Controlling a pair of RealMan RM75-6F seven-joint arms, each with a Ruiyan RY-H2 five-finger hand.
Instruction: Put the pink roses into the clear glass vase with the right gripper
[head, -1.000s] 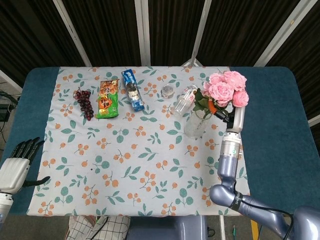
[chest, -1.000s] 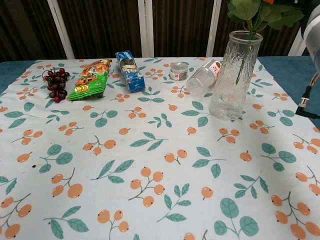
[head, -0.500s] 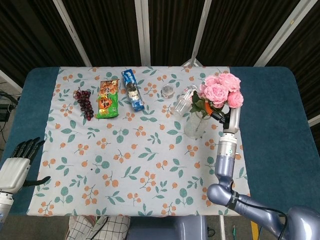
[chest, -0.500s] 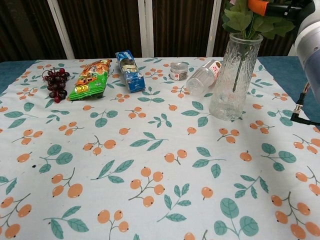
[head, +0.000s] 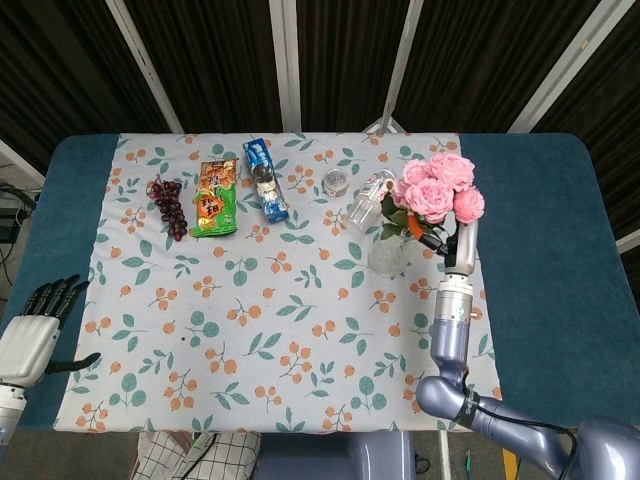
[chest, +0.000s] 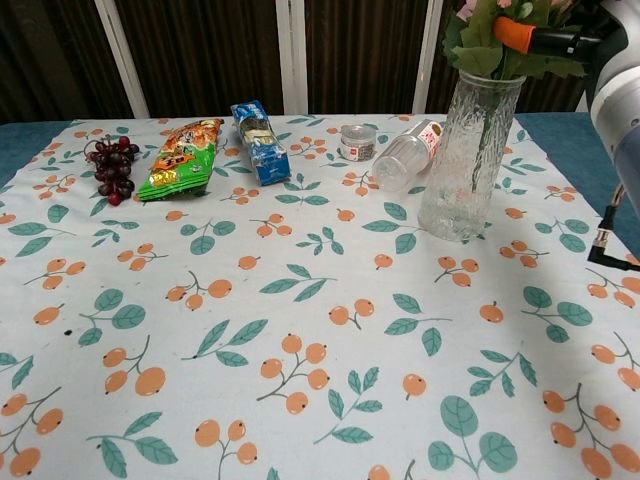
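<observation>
The pink roses (head: 436, 190) stand with their stems already down inside the clear glass vase (chest: 470, 150), at the far right of the desk (head: 300, 300); through the glass in the chest view a green stem runs roughly upright, so the bunch's long axis is close to vertical, with the blooms just above the rim. The right hand (head: 445, 238) is beside the vase mouth on its right, and its fingers (chest: 545, 42) reach in from the right to hold the bunch among the leaves at rim height; how tightly they close cannot be told. The coming move looks like a further lowering of the bunch into the vase, without tipping the vase. The left hand (head: 35, 330) rests well apart at the near left edge, holding nothing, fingers loosely extended; the right is plainly the nearer. Counted: one vase, one bunch of several roses, one bunch of dark grapes (head: 170, 205), one green snack bag (head: 214, 198), one blue packet (head: 265, 180), one small jar (head: 336, 182) and one plastic bottle (head: 369, 200) lying on its side just left of the vase.
</observation>
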